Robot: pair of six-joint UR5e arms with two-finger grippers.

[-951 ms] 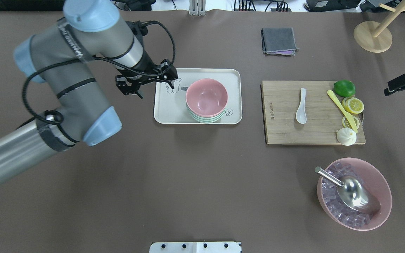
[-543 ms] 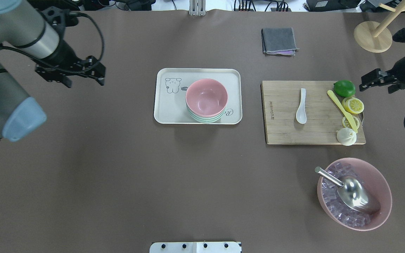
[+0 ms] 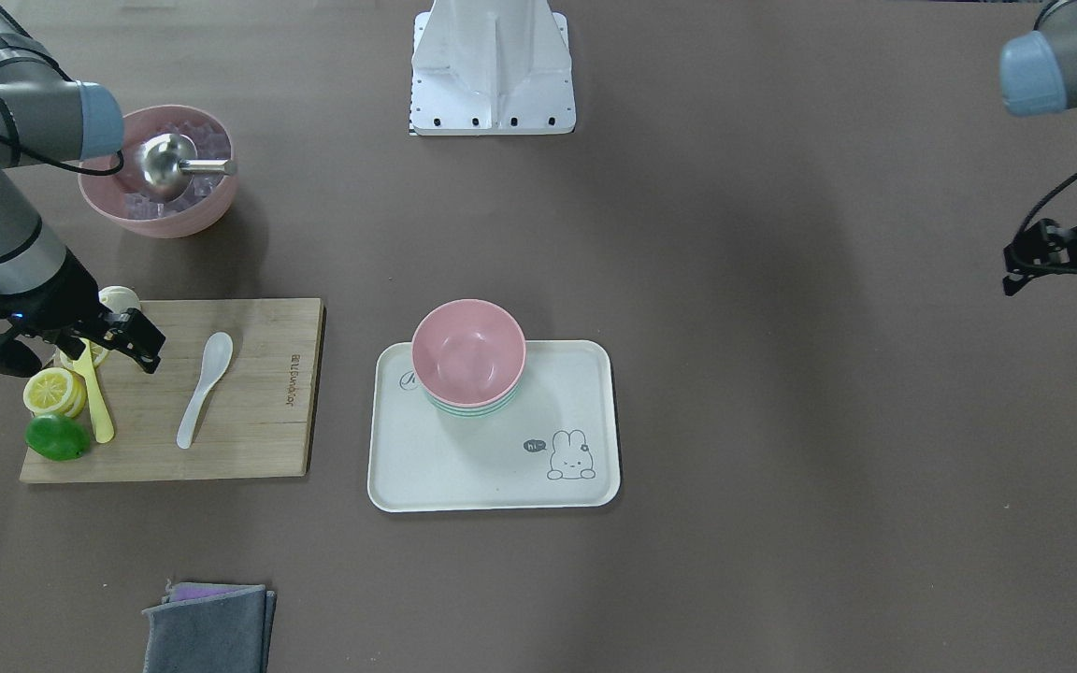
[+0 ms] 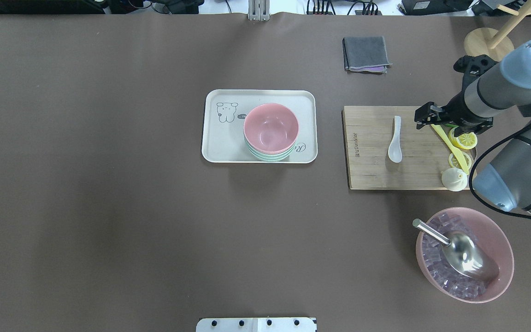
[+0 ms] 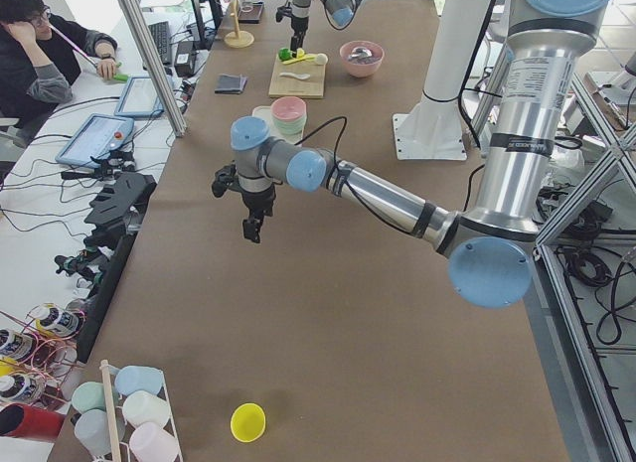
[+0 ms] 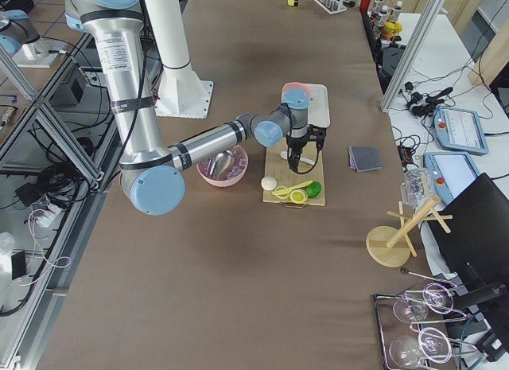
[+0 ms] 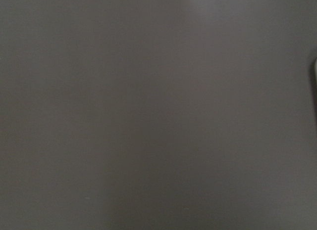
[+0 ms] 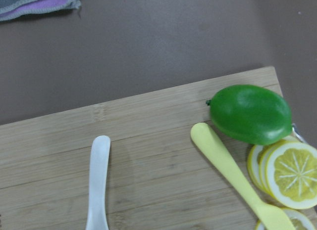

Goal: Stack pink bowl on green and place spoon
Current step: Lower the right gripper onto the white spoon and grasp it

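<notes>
The pink bowl (image 4: 271,128) sits nested on the green bowls (image 4: 268,157) on the white tray (image 4: 215,147); it also shows in the front view (image 3: 468,350). The white spoon (image 4: 395,140) lies on the cutting board (image 4: 371,175), and its handle shows in the right wrist view (image 8: 97,185). My right gripper (image 4: 424,117) hovers above the board just right of the spoon's handle; it looks open and empty. My left gripper (image 3: 1029,271) is far off at the table's left side, over bare table, and looks open and empty.
The board also holds a lime (image 8: 250,114), lemon slices (image 4: 466,140), a yellow utensil (image 4: 450,147) and a white dumpling (image 4: 453,180). A large pink bowl (image 4: 500,235) with ice and a metal scoop (image 4: 466,253) stands near the front right. A grey cloth (image 4: 366,53) lies at the back.
My left arm has pulled away from the tray to the far left. My right arm has come in leftward over the cutting board near the spoon. Bowls and spoon have not moved.
</notes>
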